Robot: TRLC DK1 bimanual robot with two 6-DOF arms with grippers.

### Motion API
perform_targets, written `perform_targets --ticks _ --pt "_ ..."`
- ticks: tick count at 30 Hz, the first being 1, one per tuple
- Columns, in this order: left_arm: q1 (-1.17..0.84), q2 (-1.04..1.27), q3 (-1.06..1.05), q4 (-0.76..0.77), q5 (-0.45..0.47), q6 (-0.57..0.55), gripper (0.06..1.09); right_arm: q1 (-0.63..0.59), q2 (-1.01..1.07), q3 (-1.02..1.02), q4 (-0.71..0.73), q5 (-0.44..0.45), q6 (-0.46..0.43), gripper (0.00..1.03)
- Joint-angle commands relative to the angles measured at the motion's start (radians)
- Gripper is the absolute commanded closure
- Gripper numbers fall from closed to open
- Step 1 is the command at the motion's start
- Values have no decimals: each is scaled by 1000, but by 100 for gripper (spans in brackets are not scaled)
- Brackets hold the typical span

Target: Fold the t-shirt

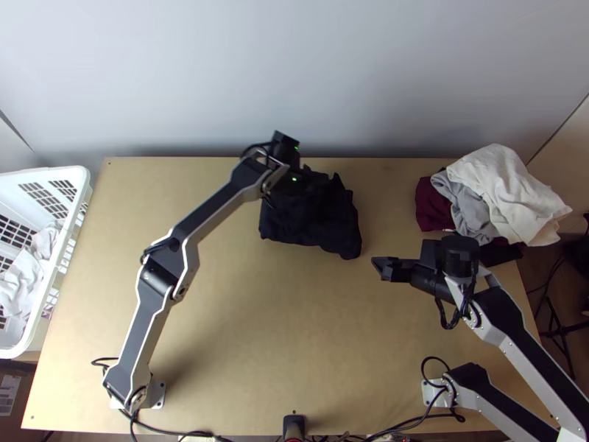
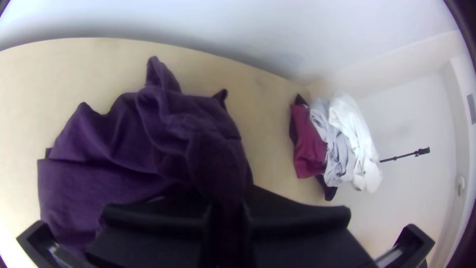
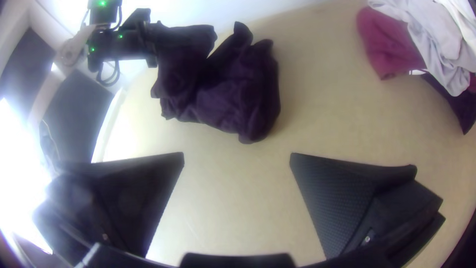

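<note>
The dark t-shirt (image 1: 316, 225) lies bunched near the table's far edge, under and beside my left gripper (image 1: 300, 179). In the left wrist view a raised part of the purple-looking t-shirt (image 2: 114, 149) runs in between the fingers of the left gripper (image 2: 227, 206), which is shut on it. My right gripper (image 1: 383, 268) is to the right of the cloth and nearer the table's front, not touching it. The right wrist view has the right gripper (image 3: 237, 159) open with bare table between its fingers, and the rumpled t-shirt (image 3: 238, 94) beyond them.
A pile of clothes, with a maroon piece (image 1: 433, 206), a grey one (image 1: 471, 210) and a cream one (image 1: 508, 191), lies at the back right. Off the table's left side stands a white basket (image 1: 76, 180) with light cloth inside. Bare wood (image 1: 272, 317) stretches across the middle front.
</note>
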State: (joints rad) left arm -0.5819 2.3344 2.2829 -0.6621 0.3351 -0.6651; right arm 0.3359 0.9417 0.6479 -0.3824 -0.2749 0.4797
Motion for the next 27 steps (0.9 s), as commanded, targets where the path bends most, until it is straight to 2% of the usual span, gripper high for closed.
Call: perform_targets --ticks 1,3,4,5,7,8,23,27 --pt "-53 54 4 165 -7 -90 105 8 -29 -30 2 0 17 4" --pt "-64 72 4 199 -5 -102 101 8 -32 -31 2 0 17 4" --pt "-70 80 4 210 -5 -103 90 8 -35 -33 2 0 16 4" --pt "-73 91 6 220 -5 -108 71 8 -37 -34 2 0 16 4" --pt "-79 97 7 233 -7 -116 20 8 -37 -37 4 0 16 4" --pt "-79 97 7 237 -7 -123 9 9 -38 -40 7 0 16 4" --pt "-27 -66 33 262 -28 -128 10 60 -1 -73 96 -3 63 4" --pt "33 -116 23 243 -27 -106 10 23 63 -93 123 -38 105 4"
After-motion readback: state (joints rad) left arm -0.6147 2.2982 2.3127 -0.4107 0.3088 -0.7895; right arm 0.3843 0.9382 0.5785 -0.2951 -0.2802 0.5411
